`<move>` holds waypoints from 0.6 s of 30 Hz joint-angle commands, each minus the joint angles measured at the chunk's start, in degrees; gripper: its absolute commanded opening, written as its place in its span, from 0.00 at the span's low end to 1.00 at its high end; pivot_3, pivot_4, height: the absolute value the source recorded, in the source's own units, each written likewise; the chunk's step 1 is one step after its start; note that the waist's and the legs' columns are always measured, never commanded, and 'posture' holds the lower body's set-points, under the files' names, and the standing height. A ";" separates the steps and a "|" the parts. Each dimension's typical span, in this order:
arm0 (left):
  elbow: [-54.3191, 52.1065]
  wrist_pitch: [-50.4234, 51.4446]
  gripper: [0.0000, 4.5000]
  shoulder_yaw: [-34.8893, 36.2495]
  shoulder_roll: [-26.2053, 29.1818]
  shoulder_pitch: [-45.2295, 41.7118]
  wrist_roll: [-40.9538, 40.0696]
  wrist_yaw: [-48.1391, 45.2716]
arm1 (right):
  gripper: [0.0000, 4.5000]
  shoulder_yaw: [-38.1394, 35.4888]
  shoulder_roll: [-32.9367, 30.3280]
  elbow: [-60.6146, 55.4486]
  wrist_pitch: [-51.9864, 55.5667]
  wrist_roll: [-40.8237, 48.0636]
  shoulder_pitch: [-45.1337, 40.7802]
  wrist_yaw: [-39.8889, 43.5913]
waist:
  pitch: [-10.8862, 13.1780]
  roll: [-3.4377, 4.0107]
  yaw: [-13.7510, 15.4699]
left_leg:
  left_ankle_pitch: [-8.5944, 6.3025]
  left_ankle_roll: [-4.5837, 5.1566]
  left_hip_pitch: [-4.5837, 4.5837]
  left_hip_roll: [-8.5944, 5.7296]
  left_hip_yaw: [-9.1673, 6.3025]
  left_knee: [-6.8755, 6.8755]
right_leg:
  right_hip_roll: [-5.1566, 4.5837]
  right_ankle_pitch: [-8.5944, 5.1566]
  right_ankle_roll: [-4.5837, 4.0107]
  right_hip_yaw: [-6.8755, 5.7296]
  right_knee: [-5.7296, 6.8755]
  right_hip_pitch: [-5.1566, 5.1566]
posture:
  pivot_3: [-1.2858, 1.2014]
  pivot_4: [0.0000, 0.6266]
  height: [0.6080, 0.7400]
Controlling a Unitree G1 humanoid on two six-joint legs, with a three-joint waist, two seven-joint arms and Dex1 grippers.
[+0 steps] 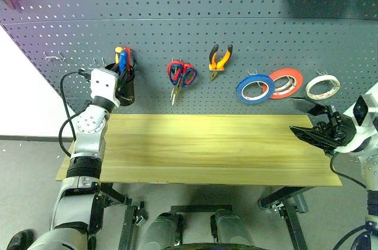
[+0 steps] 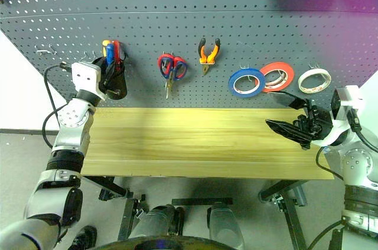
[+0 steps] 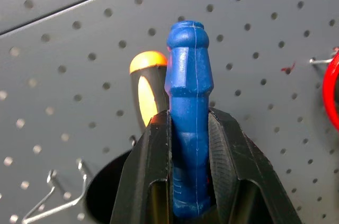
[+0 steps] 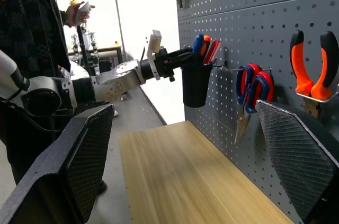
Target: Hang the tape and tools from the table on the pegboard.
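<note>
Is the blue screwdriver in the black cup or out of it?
In: the blue screwdriver stands upright in the black cup, left gripper around its handle.

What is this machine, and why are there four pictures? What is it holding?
It's a robot with two arms. Two pictures come from cameras in its head, looking down at a wooden table and a grey pegboard full of holes. The other two come from small cameras on its wrists, looking along its fingers.

The left gripper is pinching a blue-handled screwdriver at a black cup hanging on the board, where other screwdrivers stand. The right gripper is open and holds nothing.

Already hanging on the board are red-and-blue scissors, orange pliers, a roll of blue tape, a red roll and a white roll.
</note>
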 commanded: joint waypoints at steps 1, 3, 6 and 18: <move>-1.54 0.45 0.43 2.30 0.82 0.41 -1.80 0.38 | 1.00 -1.24 -0.94 -0.42 -0.54 0.25 -1.56 0.37 | 0.00 0.00 0.00 | 0.00 0.00 0.00 0.00 0.00 0.00 | 0.00 0.00 0.00 0.00 0.00 0.00 | 0.46 0.14 1.00; -1.75 0.33 0.59 2.16 0.86 0.42 -1.49 0.31 | 1.00 -1.17 -0.92 -0.16 -0.61 0.10 -1.83 0.39 | 0.00 0.00 0.09 | 0.00 0.00 0.00 0.00 0.00 0.00 | 0.00 0.00 0.00 0.00 -0.01 0.00 | 0.46 0.14 1.00; -2.64 0.34 0.81 2.35 0.98 0.19 -1.22 1.16 | 1.00 -1.09 -0.79 0.19 -0.82 -0.12 -2.04 0.45 | 0.00 0.00 0.22 | 0.00 0.00 0.00 0.00 0.00 0.01 | 0.00 0.00 0.00 -0.01 -0.01 0.02 | 0.46 0.13 1.00; -15.40 4.18 1.00 1.12 0.48 -2.76 -0.78 2.53 | 1.00 -0.67 -0.19 1.30 -1.57 -1.05 -3.07 0.82 | 0.00 -0.01 0.18 | 0.00 0.00 -0.02 0.00 0.00 0.01 | 0.00 0.00 0.00 -0.02 -0.03 0.01 | 0.46 0.13 1.00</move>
